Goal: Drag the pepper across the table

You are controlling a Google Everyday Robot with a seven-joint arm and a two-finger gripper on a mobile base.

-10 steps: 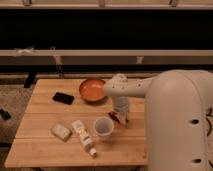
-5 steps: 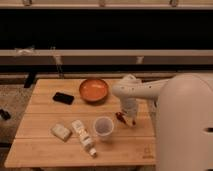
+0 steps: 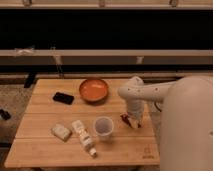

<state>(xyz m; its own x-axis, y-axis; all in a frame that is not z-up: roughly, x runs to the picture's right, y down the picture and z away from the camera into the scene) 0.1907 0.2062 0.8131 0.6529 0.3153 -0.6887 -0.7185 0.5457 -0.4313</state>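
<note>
Pepper (image 3: 130, 120) dragged right, near table (image 3: 45, 145) right edge; jaws (image 3: 131, 119) state unclear.

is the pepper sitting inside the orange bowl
No, the pepper lies on the table right of the cup, under the claw, apart from the bowl.

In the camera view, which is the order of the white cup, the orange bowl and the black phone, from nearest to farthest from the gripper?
The gripper is at the table's right side, at the pepper.
1. White cup, just left of it.
2. Orange bowl, toward the far edge.
3. Black phone, far left.
</note>
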